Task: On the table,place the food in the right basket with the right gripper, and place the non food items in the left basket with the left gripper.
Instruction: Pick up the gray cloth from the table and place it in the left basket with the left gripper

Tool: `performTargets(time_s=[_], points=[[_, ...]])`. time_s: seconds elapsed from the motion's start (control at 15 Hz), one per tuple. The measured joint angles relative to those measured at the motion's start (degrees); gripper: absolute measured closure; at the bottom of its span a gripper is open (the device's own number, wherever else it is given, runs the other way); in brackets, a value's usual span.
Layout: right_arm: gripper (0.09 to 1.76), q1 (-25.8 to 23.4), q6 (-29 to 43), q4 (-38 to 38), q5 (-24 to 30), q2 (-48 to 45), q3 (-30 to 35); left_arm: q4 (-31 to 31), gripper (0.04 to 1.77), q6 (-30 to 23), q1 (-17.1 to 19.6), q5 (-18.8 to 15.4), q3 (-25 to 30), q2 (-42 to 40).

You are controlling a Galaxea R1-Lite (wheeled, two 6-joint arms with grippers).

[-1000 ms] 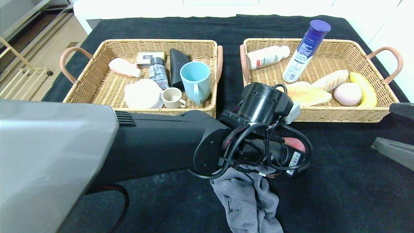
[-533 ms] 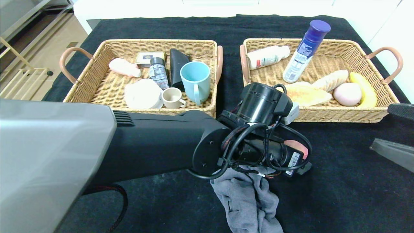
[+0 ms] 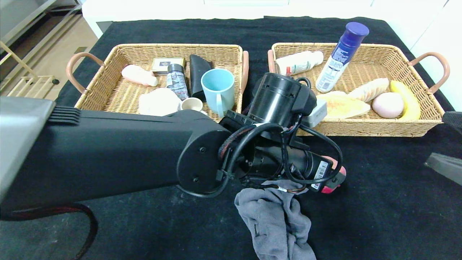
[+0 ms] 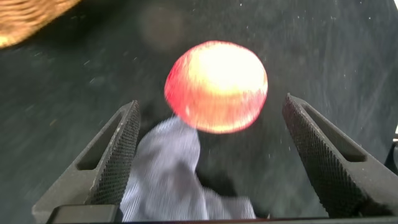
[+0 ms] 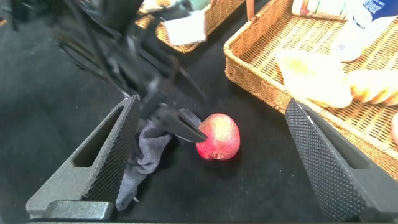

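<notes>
Hovering my left claw (image 4: 208,155) over the bench (image 3: 379,202), fingers spread wide and gripping nothing; the peach (image 4: 216,86) is sitting on the black cloth between the fingertips, at 2 o'clock from a crumpled grey cloth (image 3: 276,224). In the head view my left arm is reaching across the middle, and the peach is showing only as a red sliver at its tip, at 6 o'clock from the right basket (image 3: 361,128). My right claw (image 5: 211,155) is also standing fully open and empty, off at the bench's 3 o'clock side, looking toward the peach. The left basket (image 3: 108,90) is holding a blue mug (image 3: 217,88), cups and a can. The right basket is holding bottles, bread, a banana (image 3: 406,99) and a pink ball (image 3: 387,104).
</notes>
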Motion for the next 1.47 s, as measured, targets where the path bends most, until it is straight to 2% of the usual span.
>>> performTargets(time_s=[0.2, 0.4, 0.6, 0.73, 1.2, 1.47], points=[[0.14, 0.0, 0.0, 0.1, 0.0, -0.1, 0.0, 0.0, 0.13, 2.1, 0.9, 0.6, 3.7, -3.8], [0.14, 0.0, -0.1, 0.1, 0.0, 0.1, 0.0, 0.0, 0.12, 7.0, 2.9, 0.7, 8.8, -9.1], [0.14, 0.0, -0.1, 0.2, 0.0, 0.5, 0.1, 0.7, 0.11, 8.1, 4.3, 1.2, 12.7, -13.3], [0.14, 0.3, -0.1, 0.2, 0.0, 0.7, 0.1, 0.9, 0.11, 8.5, 4.4, 3.3, 14.0, -14.9], [0.14, 0.8, -0.1, 0.2, -0.2, 1.0, 0.4, 0.8, 0.11, 13.2, 3.8, 3.6, 24.6, -21.6], [0.14, 1.0, -0.1, 0.2, -0.2, 1.6, 0.5, 0.2, 0.1, 14.2, 2.2, 5.6, 28.6, -22.8]])
